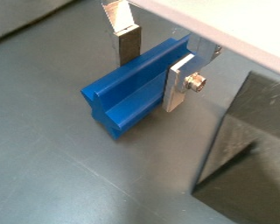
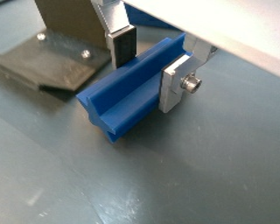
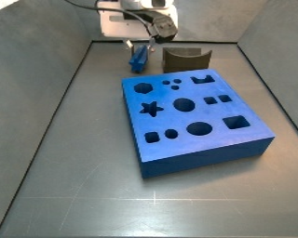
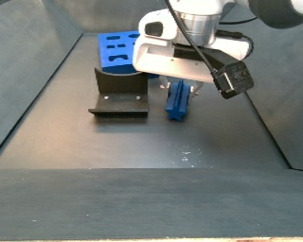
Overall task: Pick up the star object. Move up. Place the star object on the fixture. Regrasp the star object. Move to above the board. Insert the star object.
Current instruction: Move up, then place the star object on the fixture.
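Note:
The star object [image 1: 130,92] is a blue ridged bar lying level, at or just above the grey floor. My gripper [image 1: 152,83] straddles it across its middle, one silver finger [image 1: 178,83] pressed on its near side and the other behind its far ridge, shut on it. Both wrist views show the same hold on the star object [image 2: 125,96] by the gripper [image 2: 147,83]. In the side views the gripper [image 3: 142,45] [image 4: 180,85] hangs over the peg [image 3: 139,59] [image 4: 177,100], beside the dark fixture [image 3: 185,58] [image 4: 120,95]. The board [image 3: 196,116] [image 4: 116,49] lies apart.
The fixture's base plate [image 2: 43,66] sits close beside the peg, and its dark block [image 1: 254,140] shows in a wrist view. Grey walls [image 3: 64,84] enclose the floor on both sides.

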